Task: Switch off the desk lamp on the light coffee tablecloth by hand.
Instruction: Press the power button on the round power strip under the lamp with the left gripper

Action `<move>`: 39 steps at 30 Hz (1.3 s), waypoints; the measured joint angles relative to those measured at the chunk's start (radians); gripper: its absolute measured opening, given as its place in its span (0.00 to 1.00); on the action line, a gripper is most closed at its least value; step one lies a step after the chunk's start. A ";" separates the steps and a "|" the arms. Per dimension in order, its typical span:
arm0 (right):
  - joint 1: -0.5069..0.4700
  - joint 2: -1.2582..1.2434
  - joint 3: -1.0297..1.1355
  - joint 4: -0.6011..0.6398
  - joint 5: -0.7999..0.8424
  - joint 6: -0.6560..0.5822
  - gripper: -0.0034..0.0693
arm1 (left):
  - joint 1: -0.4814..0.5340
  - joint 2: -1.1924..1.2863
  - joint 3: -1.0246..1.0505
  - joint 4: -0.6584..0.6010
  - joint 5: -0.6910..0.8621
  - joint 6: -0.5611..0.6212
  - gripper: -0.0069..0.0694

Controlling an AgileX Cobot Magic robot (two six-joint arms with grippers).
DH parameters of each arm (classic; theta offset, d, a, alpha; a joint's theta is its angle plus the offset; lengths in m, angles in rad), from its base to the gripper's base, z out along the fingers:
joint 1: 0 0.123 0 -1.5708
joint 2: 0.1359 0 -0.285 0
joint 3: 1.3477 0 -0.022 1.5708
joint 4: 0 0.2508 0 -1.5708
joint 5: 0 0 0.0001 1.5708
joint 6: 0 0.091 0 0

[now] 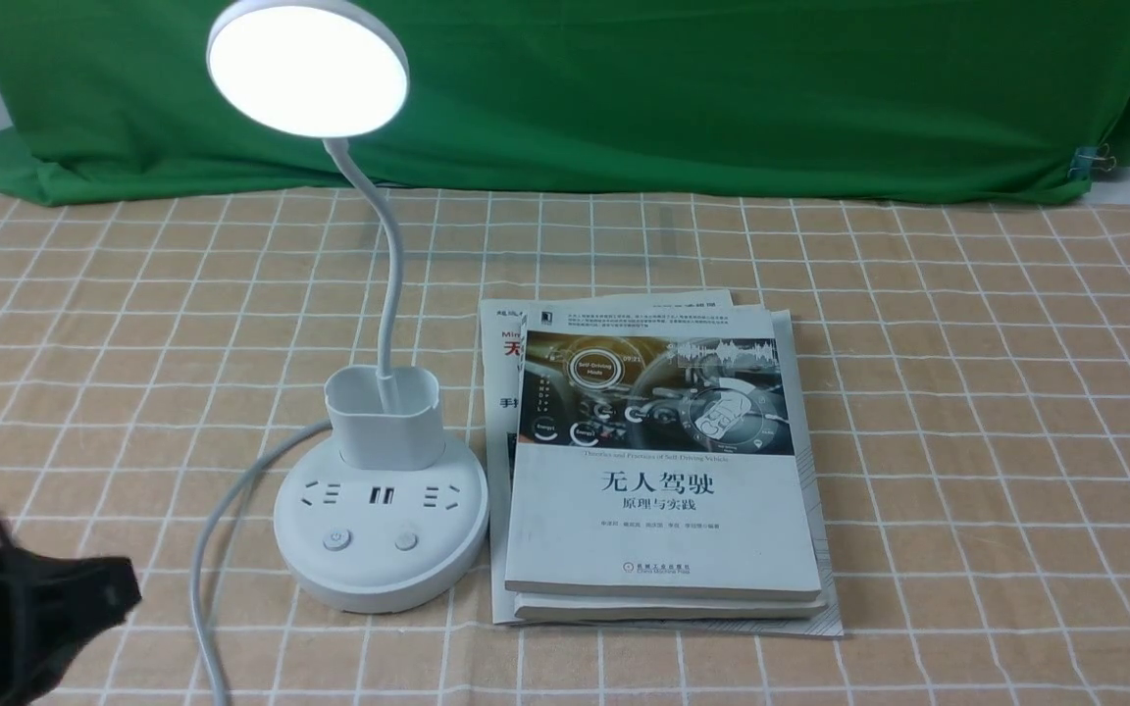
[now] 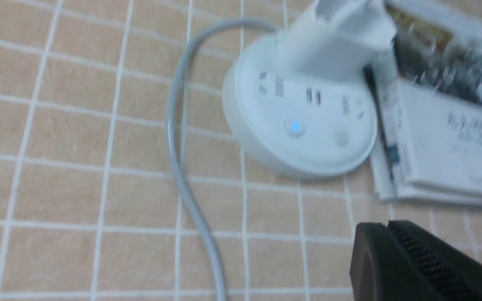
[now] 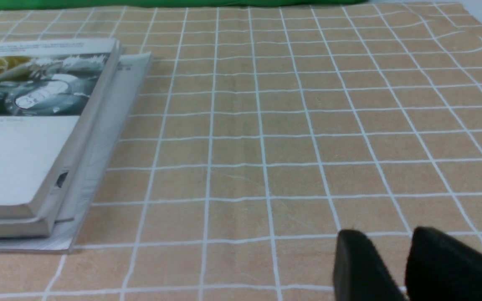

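Tan cloth (image 1: 967, 392), lamp (image 1: 384, 534) right of L hand (image 1: 119, 593)

**Lamp lit on cloth**

The white desk lamp (image 1: 381, 520) stands upright on the light coffee tablecloth (image 1: 967, 412), its disc head glowing and one base button lit blue. The black left gripper (image 1: 124, 591) hovers near its base, not touching.

Top book (image 1: 658, 490) cover, right of the desk lamp (image 1: 384, 529): large title "无人驾驶"; subtitle beneath it, "原理与实践"; ring in the cover picture, "Self-Driving Mode"; remaining small lines and the near-edge publisher mark not legible; lower book (image 1: 499, 392): red "无" on its exposed left strip.
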 joint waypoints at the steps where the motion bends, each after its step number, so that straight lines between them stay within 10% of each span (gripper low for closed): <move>1: 0.000 0.000 0.000 0.000 0.000 0.000 0.38 | 0.000 0.042 -0.027 0.011 0.023 0.011 0.10; 10: 0.000 0.000 0.000 0.000 0.000 0.000 0.38 | -0.026 0.468 -0.306 0.088 0.222 0.048 0.10; 22: 0.000 0.000 0.000 0.000 0.000 0.000 0.38 | -0.384 0.720 -0.556 0.237 0.318 -0.073 0.10; 39: 0.000 0.000 0.000 0.000 0.000 0.000 0.38 | -0.476 1.026 -0.718 0.363 0.283 -0.091 0.10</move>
